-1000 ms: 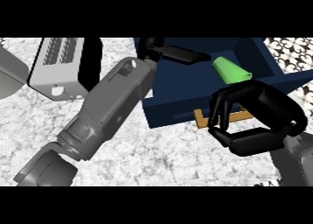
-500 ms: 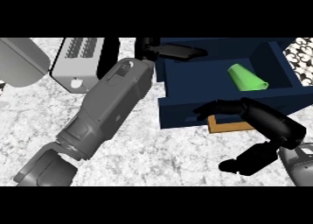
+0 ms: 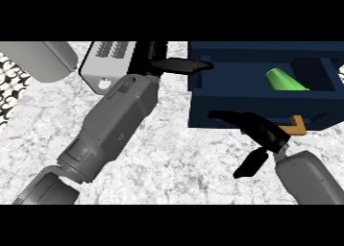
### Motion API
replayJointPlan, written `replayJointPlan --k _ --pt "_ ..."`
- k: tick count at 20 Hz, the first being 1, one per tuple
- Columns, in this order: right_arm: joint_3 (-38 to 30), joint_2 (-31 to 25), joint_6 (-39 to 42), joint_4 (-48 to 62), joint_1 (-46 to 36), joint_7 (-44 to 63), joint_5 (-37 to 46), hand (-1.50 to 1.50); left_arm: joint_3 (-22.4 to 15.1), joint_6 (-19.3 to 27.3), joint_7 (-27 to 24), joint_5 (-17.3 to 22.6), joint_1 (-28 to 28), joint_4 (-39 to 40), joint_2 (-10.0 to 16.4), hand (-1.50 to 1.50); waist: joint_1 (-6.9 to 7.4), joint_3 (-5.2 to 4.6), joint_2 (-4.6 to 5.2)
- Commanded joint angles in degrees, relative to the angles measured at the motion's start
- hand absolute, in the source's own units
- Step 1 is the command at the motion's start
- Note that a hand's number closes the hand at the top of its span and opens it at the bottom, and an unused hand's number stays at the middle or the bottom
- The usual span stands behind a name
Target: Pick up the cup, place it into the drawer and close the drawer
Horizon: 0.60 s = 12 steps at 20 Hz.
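Observation:
A green cup [image 3: 284, 80] lies on its side inside the open dark blue drawer [image 3: 260, 103] at the upper right. My right hand [image 3: 258, 128] is open in front of the drawer, its straight fingers [image 3: 228, 116] lying against the drawer's front panel beside the orange handle [image 3: 297, 126]; the thumb [image 3: 249, 163] hangs down and away. My left hand [image 3: 176, 64] is open at the top, fingers stretched toward the drawer's upper left corner. Whether they touch it I cannot tell. The left forearm [image 3: 116, 126] runs diagonally across the marble counter.
A silver toaster [image 3: 107, 61] stands at the top, left of my left hand. A grey rounded object [image 3: 34, 59] sits at the top left corner. Patterned surfaces show at the far left edge [image 3: 3, 91] and upper right edge.
The cup still lies in the drawer. My right hand stayed at the drawer's front panel, fingers straightened.

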Motion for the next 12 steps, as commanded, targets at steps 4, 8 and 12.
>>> replayJointPlan --k 4,8,12 --pt "1.39 6.65 -10.09 26.67 -8.95 -8.27 9.26 1.50 0.47 -2.96 1.54 0.34 4.93 -5.35 3.74 -1.50 2.89 0.08 0.11" --pt "-4.31 3.75 -12.56 36.46 -15.46 -18.09 7.77 1.50 -0.58 -5.41 0.78 0.09 10.29 -8.45 4.36 -1.50 3.93 0.15 0.41" --pt "-10.52 1.94 -14.10 42.94 -21.92 -20.39 4.87 1.50 -0.58 -8.57 1.47 0.62 13.46 -10.61 6.99 -1.50 5.88 0.21 0.92"
